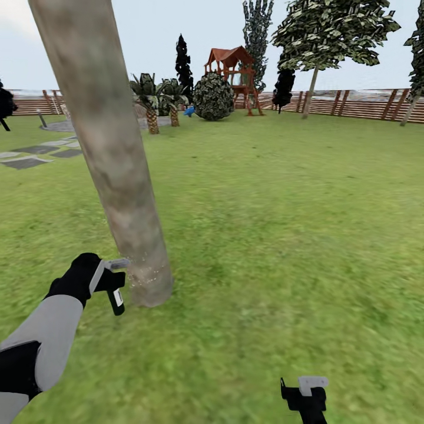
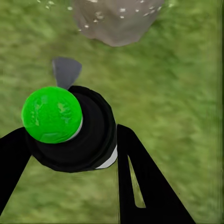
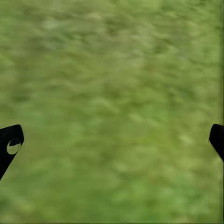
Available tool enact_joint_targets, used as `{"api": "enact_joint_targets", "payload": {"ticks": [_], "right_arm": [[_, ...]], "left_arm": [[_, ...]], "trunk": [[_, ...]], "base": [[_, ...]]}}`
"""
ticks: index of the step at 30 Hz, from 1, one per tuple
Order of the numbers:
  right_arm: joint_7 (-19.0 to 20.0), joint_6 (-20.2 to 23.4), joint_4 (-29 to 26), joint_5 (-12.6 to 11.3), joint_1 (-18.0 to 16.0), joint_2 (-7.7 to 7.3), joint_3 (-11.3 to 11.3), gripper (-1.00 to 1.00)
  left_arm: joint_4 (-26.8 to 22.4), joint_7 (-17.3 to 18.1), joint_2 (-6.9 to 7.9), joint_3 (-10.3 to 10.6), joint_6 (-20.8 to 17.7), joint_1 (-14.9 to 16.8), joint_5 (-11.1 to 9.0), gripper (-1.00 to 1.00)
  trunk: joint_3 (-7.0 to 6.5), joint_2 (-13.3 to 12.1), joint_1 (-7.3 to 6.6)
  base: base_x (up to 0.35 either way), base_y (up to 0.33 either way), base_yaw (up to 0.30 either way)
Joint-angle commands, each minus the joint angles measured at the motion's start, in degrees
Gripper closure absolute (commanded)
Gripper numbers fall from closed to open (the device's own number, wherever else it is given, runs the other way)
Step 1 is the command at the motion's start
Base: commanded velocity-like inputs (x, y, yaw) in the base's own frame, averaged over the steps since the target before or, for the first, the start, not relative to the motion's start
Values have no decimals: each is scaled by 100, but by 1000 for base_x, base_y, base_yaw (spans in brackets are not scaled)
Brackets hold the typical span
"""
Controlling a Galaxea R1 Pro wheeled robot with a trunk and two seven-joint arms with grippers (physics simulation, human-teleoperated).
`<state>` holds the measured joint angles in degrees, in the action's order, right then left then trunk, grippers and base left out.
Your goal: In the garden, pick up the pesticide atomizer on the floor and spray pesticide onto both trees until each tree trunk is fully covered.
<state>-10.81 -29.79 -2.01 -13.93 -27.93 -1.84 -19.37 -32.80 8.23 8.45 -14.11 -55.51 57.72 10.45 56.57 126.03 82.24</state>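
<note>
Left gripper (image 2: 70,144): jaws clamped on the pesticide atomizer (image 2: 70,128), no legible writing, just beside tree trunk (image 1: 112,165).
Pesticide (image 1: 144,274): whitish specks at trunk base.
Right gripper (image 3: 112,140): jaws wide apart, empty, over grass (image 1: 282,224).

The tree trunk (image 1: 112,171) looks smooth, mottled grey-brown bark; the pesticide atomizer (image 2: 74,130) glossy black plastic, green-capped.

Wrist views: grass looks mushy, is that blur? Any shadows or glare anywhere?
Right wrist view: grass is a soft smear with no blades, while the fingertips stay crisp. Left wrist view: same mushy grass; atomizer sharp, specks on the trunk readable. Head view: flat, even light, no glare, no clear cast shadow under the trunk; distant fence slightly soft.
</note>
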Motion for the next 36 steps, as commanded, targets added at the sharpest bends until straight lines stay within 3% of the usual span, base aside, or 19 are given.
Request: {"api": "enact_joint_targets", "payload": {"ticks": [1, 29, 31, 32, 33, 36], "right_arm": [[-18, -9, -1, -40, -2, 0, -54, -100], [-18, -10, -1, -40, -2, 3, -58, -100], [-18, -10, -1, -40, -2, 5, -58, -100], [-18, -10, -1, -40, -2, 8, -58, -100], [-18, -10, -1, -40, -2, 8, -58, -100], [-16, -10, -1, -40, -2, 9, -58, -100]], "left_arm": [[-7, 54, -2, -23, -22, 3, 62, 100], [5, -5, 33, -30, -22, -1, 90, 100], [12, -6, 81, -30, -16, -20, 102, 100], [16, -6, 227, -33, -14, -114, 100, 100], [13, -6, 266, -36, -11, -182, 99, 100], [36, -6, 267, -32, 193, -339, 86, 100]], "trunk": [[5, 2, 2], [5, 2, 2], [5, 2, 2], [5, 2, 2], [5, 2, 2], [5, 2, 2]], "base": [[258, -154, 0], [45, -266, 72], [85, -273, 269], [180, -223, 276], [206, -198, 277], [235, -174, 253]]}}
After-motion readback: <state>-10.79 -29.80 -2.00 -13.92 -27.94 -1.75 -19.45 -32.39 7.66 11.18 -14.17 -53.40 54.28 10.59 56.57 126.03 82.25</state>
